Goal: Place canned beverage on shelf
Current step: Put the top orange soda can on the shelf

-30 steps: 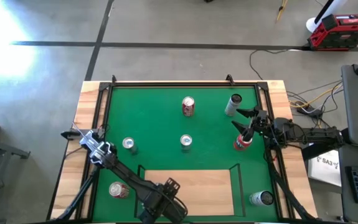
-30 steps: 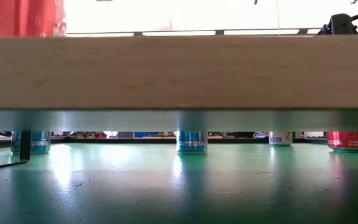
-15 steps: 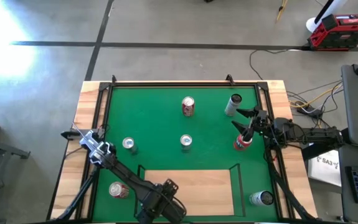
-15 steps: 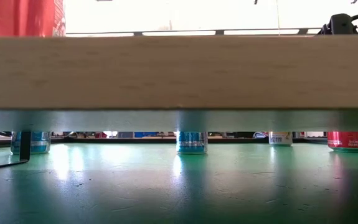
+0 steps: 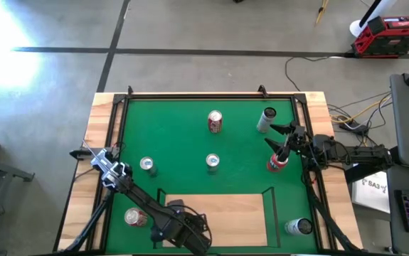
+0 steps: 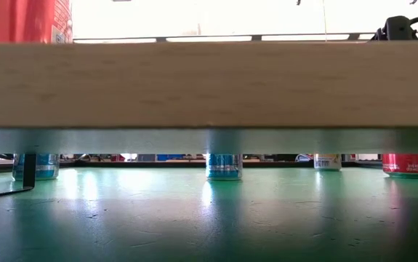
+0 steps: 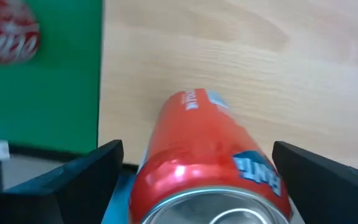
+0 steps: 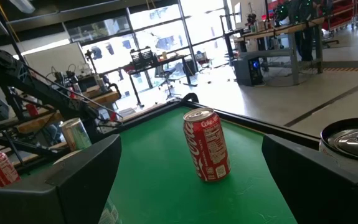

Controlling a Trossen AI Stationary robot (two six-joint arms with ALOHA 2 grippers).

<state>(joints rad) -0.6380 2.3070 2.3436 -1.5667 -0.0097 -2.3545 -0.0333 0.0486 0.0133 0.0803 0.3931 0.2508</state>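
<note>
Releasing upright orange metal can on pale wood shelf; left end effector wide open, empty. Next: withdraw clear.

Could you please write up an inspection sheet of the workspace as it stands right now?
Surface: green mat framed in pale wood.
Job's things: orange can standing on the shelf, at its left end.
Clutter: seven other cans on the mat; one stands beside the shelf.
Grippers: left gripper open around the orange can; right gripper open by a red can.
Cables: loose wires on the floor.
Surroundings: red toolbox.
</note>
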